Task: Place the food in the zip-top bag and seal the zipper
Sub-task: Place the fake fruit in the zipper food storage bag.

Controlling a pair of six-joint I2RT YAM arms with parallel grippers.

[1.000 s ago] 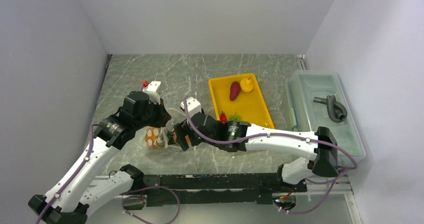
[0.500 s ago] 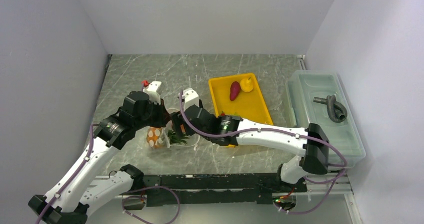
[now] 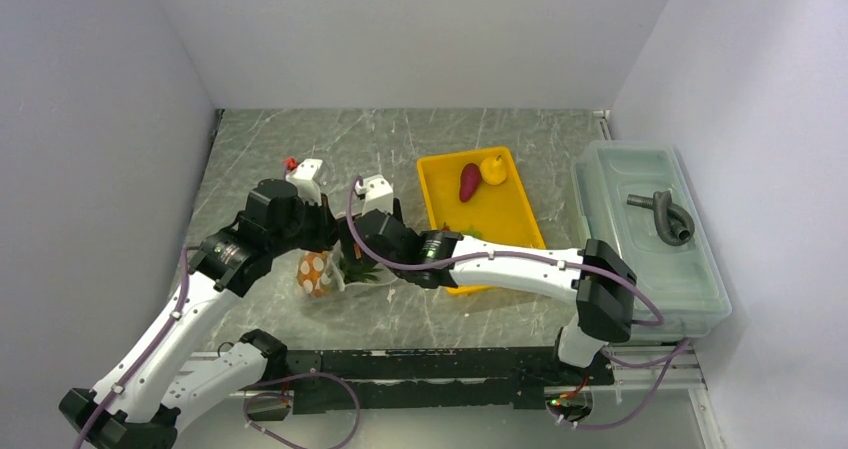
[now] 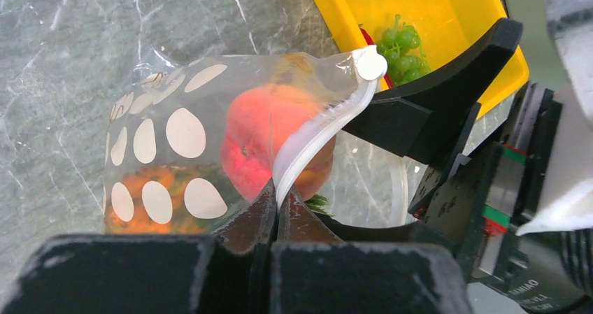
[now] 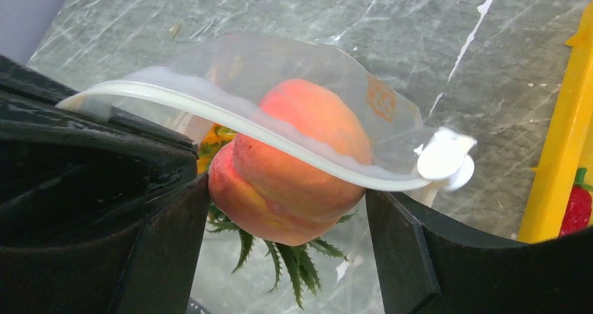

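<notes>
The clear polka-dot zip-top bag point(image 3: 314, 272) lies left of the tray. My left gripper point(image 4: 278, 191) is shut on the pale zipper point(image 4: 315, 136) and holds the mouth up. A white slider point(image 4: 369, 63) sits at the strip's end. My right gripper point(image 5: 287, 191) is at the mouth, its fingers point(image 5: 164, 237) gripping the peach point(image 5: 294, 160), which lies under the zipper point(image 5: 245, 122). The orange pineapple point(image 4: 140, 212) is in the bag, its leaves point(image 5: 294, 258) below the peach. Eggplant point(image 3: 468, 181) and pear point(image 3: 492, 170) lie in the tray. Grapes point(image 4: 402, 45) and a strawberry point(image 5: 575, 205) are at its near end.
The yellow tray point(image 3: 505, 219) stands right of the bag. A translucent lidded bin point(image 3: 625, 184) with a grey hose point(image 3: 665, 216) on it stands at the far right. Both arms cross close together over the bag. Grey walls enclose the table.
My right gripper has moved left and away from the table's near edge, up to the bag's mouth. The left arm has barely moved and still holds the zipper.
</notes>
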